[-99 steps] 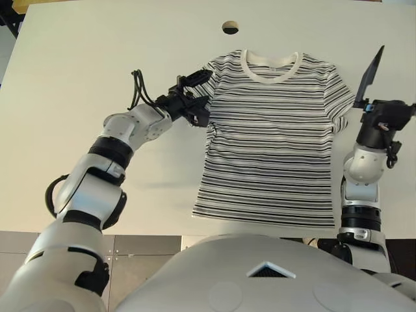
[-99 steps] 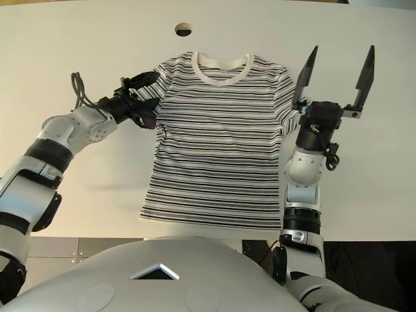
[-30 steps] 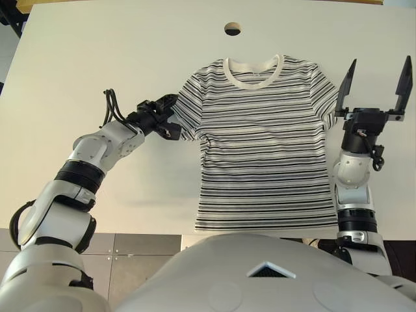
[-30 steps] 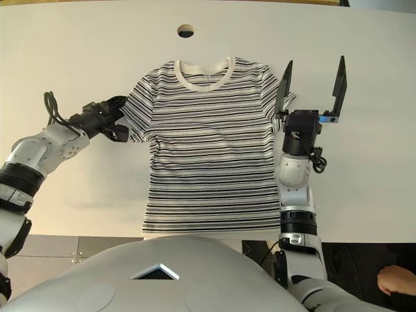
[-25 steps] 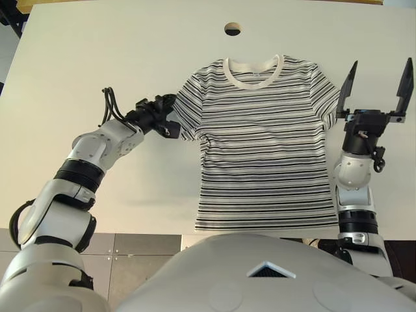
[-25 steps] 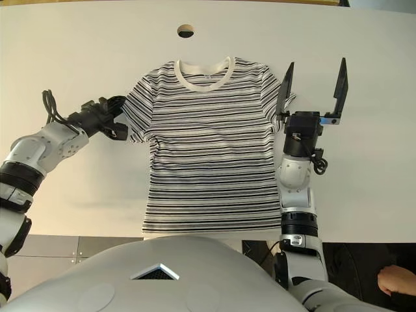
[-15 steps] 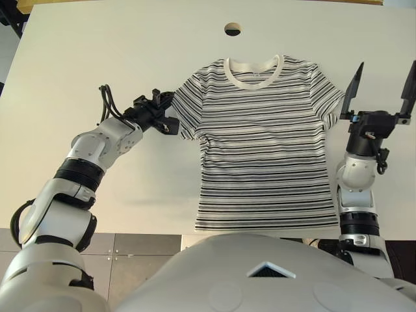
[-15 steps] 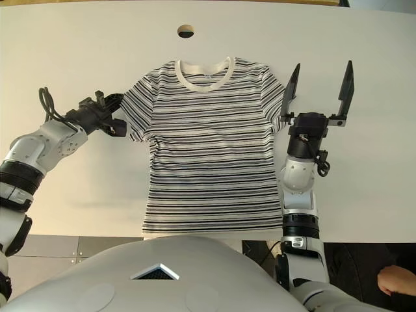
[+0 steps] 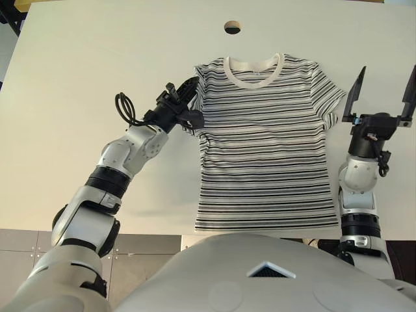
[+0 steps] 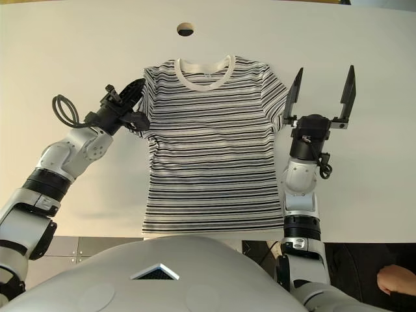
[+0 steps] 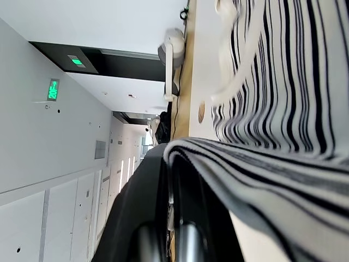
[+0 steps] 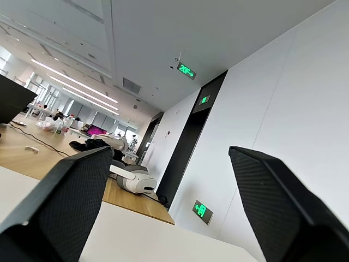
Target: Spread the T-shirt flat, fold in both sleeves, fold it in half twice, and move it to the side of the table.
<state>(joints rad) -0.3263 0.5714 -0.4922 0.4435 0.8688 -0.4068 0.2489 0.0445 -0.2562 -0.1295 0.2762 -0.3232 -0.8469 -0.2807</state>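
Folding step: the left sleeve (image 9: 201, 80) is being turned in over the chest. I judge this the first of the two sleeve folds, with both halvings and the move to the side not yet done.
Shirt: a black-and-white striped short-sleeved T-shirt (image 9: 266, 143) with a cream neckband lies face up near the middle of the plain white table (image 9: 84, 58). Its body is flat, with the hem towards the robot.
Left gripper (image 9: 190, 104): clamped on the left sleeve's edge. In the wrist view the striped cloth drapes over one dark finger (image 11: 147, 218). The gripper sits at the shirt's left shoulder with the sleeve raised off the table.
Right gripper (image 10: 322, 81): jaws wide apart and holding nothing, fingers pointing up. It stands just beside the right sleeve (image 9: 328, 91), off the cloth.
Doing it well: carry the sleeve low and straight across so the crease runs in line with the side seam. Lay it down before letting go.
Risk: pulling too far could drag the body sideways and rumple the cloth near the armpit.
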